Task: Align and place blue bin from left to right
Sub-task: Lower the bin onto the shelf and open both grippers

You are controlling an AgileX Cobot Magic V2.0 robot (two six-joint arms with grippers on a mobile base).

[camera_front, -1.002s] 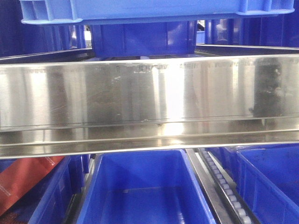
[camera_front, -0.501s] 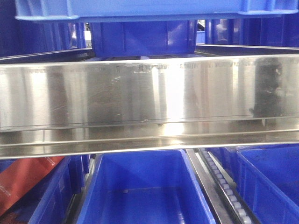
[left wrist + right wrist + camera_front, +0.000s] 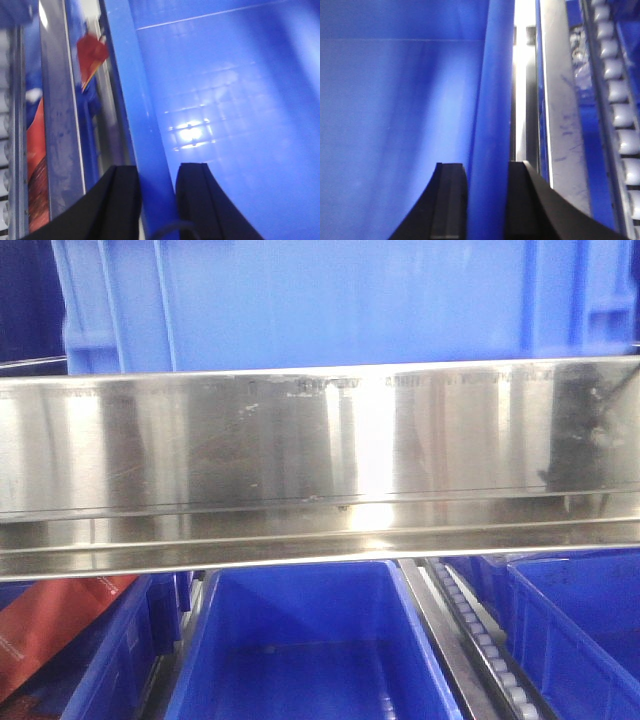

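The blue bin (image 3: pixel 340 300) fills the top of the front view, its bright ribbed wall reaching down behind the steel shelf rail (image 3: pixel 320 450). In the left wrist view my left gripper (image 3: pixel 157 170) is shut on the bin's left rim (image 3: pixel 140 100), one black finger outside and one inside the bin. On the other side, my right gripper (image 3: pixel 487 167) is shut on the bin's right rim (image 3: pixel 495 75) in the same way. Neither gripper shows in the front view.
Below the rail sit an open blue bin (image 3: pixel 310 640), another (image 3: pixel 580 630) to its right, and a roller track (image 3: pixel 480 640) between them. Red packaging (image 3: pixel 50 630) lies at lower left. Steel rails and rollers (image 3: pixel 620 100) flank the held bin.
In the front view the blue bin has come down: only its lower edge showed at the top before, now its wall covers the darker bins behind the rail.
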